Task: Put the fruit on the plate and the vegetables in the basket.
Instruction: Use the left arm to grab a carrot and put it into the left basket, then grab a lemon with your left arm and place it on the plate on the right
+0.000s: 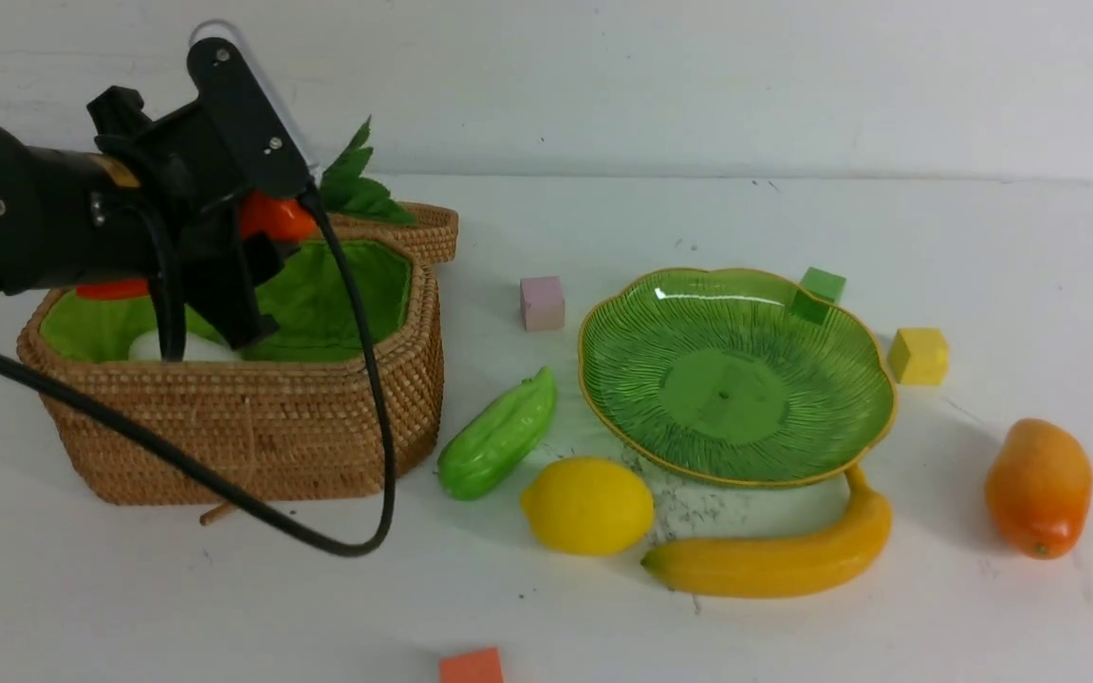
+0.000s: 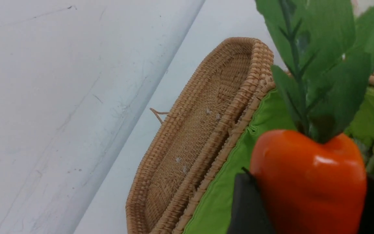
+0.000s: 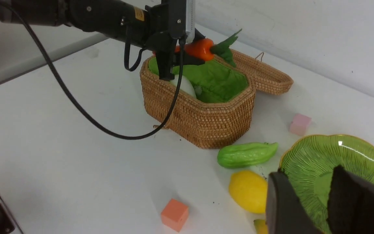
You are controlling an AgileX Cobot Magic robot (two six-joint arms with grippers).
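Grasping the red-orange carrot (image 1: 273, 216) between its dark fingers (image 2: 247, 208), the left tool (image 1: 267, 232) hangs above the open basket (image 1: 252, 427). It holds the carrot clear of the bright green lining (image 1: 338, 294), with the green leaves (image 1: 357, 185) pointing toward the bench's far edge, over the seam where the woven lid (image 1: 423, 232) lies folded back behind the basket. Below the tool a white radish (image 1: 195, 349) lies inside the basket against its near wall, partly hidden by the arm. A black cable (image 1: 224, 484) loops down from the wrist in front of the basket, hanging in the air. The basket stands toward the left edge of the bench. Just beside its right wall a bumpy green cucumber (image 1: 499, 434) lies aslant on the bench, and near the cucumber's lower end sits the yellow lemon (image 1: 587, 506). The banana (image 1: 774, 560) lies along the near side of the green plate (image 1: 736, 379), one end just beside the lemon, the other curving up to the plate's rim. The plate rests around the middle of the bench, and all three fruits lie on the bench outside it, the mango (image 1: 1038, 487) well apart toward the right edge. Four small cubes are scattered about: a pink cube (image 1: 543, 303) between lid and plate, a green cube (image 1: 819, 291) at the plate's far rim, a yellow cube (image 1: 919, 356) just off its right rim, an orange cube (image 1: 472, 667) at the near edge. The right tool (image 3: 307, 174) shows only in its own wrist view, released, fingers parted with the plate's green showing through the gap, high above the bench.
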